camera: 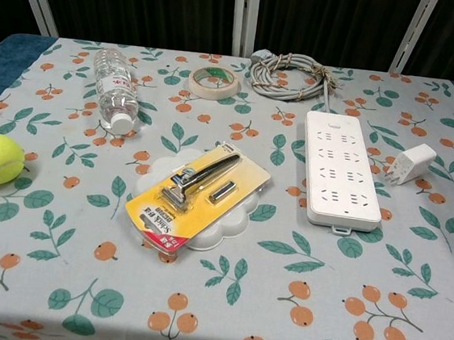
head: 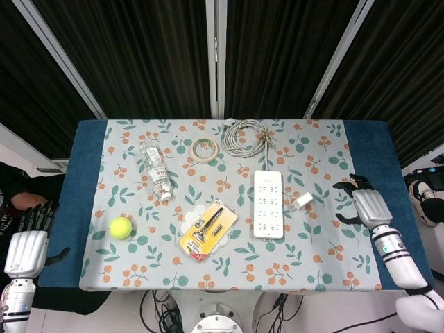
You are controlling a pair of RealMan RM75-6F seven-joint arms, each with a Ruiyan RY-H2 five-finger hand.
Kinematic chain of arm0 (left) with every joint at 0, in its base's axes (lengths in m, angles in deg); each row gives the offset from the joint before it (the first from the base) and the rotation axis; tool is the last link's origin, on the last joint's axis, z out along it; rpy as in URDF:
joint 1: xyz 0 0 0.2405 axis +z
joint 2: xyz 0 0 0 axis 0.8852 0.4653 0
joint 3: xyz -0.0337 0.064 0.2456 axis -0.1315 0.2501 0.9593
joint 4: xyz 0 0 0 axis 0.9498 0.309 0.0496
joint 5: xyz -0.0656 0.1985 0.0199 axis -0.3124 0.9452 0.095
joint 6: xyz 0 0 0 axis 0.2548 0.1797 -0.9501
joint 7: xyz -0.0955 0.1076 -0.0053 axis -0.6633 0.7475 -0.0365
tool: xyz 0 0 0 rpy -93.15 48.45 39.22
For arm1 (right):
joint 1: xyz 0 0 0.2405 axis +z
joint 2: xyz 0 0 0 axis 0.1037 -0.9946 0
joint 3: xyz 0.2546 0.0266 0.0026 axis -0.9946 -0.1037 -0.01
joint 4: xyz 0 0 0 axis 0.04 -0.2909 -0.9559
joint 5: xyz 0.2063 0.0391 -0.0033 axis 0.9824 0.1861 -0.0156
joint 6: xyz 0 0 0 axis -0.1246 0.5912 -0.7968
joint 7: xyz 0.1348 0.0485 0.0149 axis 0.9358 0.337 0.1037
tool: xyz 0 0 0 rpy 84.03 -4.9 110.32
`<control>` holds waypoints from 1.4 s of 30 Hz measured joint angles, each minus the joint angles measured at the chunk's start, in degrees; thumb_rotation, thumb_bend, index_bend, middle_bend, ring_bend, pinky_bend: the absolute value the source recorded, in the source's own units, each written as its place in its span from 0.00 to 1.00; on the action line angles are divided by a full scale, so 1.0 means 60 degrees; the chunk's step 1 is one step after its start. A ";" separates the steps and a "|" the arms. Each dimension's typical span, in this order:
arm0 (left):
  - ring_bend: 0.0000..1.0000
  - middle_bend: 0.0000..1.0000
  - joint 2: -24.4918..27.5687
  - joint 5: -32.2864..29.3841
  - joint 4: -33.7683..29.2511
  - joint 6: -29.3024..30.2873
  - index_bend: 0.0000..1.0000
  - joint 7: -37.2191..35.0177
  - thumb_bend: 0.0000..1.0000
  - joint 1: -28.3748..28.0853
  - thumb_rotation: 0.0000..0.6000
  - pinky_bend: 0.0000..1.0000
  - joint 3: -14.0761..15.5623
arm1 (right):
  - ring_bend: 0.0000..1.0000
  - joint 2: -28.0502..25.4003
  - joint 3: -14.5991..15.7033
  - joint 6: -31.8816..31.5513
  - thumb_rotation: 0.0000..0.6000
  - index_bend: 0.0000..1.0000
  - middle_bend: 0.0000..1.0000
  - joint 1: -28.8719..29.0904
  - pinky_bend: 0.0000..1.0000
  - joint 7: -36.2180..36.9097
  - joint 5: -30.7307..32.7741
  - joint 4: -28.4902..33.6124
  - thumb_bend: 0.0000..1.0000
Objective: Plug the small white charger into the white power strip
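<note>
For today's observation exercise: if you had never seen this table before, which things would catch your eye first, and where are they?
The bright yellow tennis ball stands out at the table's left edge, and the yellow razor pack lies near the middle. To its right lies the white power strip, with the small white charger just beside it and the right hand open over the table's right edge.

Dark pleated curtains [head: 146,55] behind white frame bars [head: 218,59]; blue table [head: 73,187] under floral cloth [head: 229,270]; cables [head: 163,316] on floor.
</note>
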 measured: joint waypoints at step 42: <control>0.00 0.00 0.0062 -0.0110 -0.0017 -0.0001 0.05 -0.0158 0.12 0.0111 1.00 0.00 0.0054 | 0.29 0.2476 0.0454 0.0501 1.00 0.76 0.61 0.1682 0.00 0.1774 -0.0944 -0.3973 0.36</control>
